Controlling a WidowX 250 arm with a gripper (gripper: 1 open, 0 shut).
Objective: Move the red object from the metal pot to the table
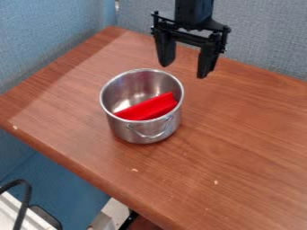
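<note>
Jaws (186, 61) agape; red object (149, 107) (smooth).

A light blue, textured fabric-like surface (54, 40) rises at the upper left; a grey-blue textured panel (270, 31) stands across the top right, behind everything else; a smoother blue surface (60, 180) shows at the lower left; in the bottom left corner a black cable (24, 193) curves in a loop beside a white object (10, 212), too cropped to identify; farther right along the bottom edge, a small whitish item (115, 211) shows, its kind unclear.
</note>
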